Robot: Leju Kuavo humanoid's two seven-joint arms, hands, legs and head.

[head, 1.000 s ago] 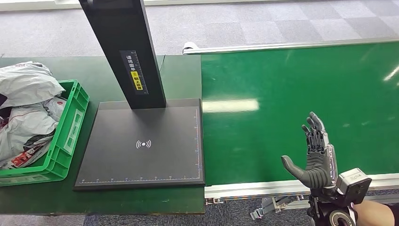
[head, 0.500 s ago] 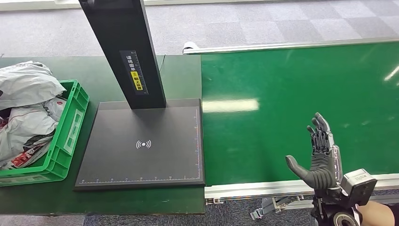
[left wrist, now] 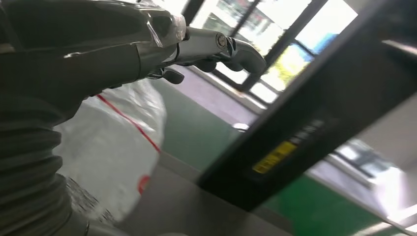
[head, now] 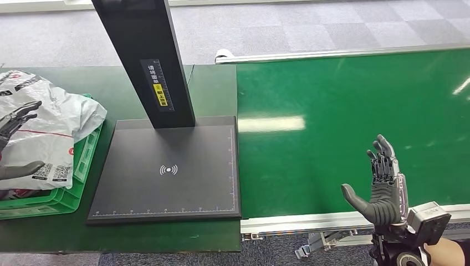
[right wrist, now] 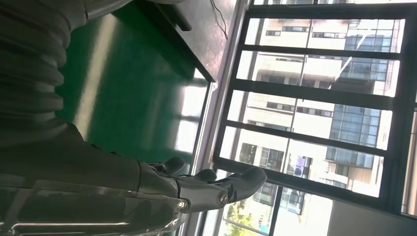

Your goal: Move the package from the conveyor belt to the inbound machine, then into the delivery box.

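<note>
Nearby, scanner post (head: 145, 61), green crate (head: 77, 180), grey bags (head: 58, 130)

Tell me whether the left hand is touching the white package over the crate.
Touching. In the head view the left hand lies open on the white package, fingers and thumb apart, above the green crate.

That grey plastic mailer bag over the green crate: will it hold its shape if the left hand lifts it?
Probably not. The grey plastic mailer bag looks wrinkled and drapes over the green crate, so likely floppy. Its glossy film may slip against the left hand.
</note>
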